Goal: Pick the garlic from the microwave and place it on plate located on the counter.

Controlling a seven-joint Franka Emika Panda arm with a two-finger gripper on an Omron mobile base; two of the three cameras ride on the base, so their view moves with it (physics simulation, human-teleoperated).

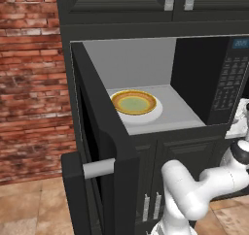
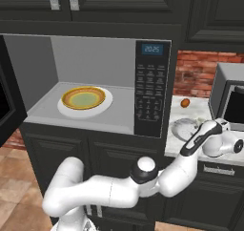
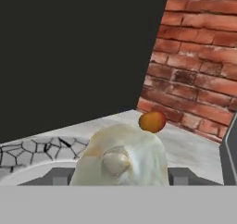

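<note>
The garlic (image 3: pixel 121 150), a whitish bulb, fills the lower middle of the hand view, and my gripper (image 3: pixel 118 174) is shut on it with a dark finger (image 3: pixel 58 177) on each side. It hangs just above the counter (image 3: pixel 190 146), beside a grey plate (image 3: pixel 32 149) with a crackle pattern at the lower left. In the right base view that plate (image 2: pixel 183 128) lies on the counter (image 2: pixel 195 111) right of the microwave (image 2: pixel 151 87), with my hand close by its right side. The microwave (image 1: pixel 194 78) stands open.
An orange-rimmed dish (image 1: pixel 133 103) on a white plate sits inside the microwave. Its black door (image 1: pixel 104 151) swings out to the left. A small orange-brown object (image 2: pixel 185 102) lies near the brick wall. A grey appliance (image 2: pixel 231 101) stands at the counter's right end.
</note>
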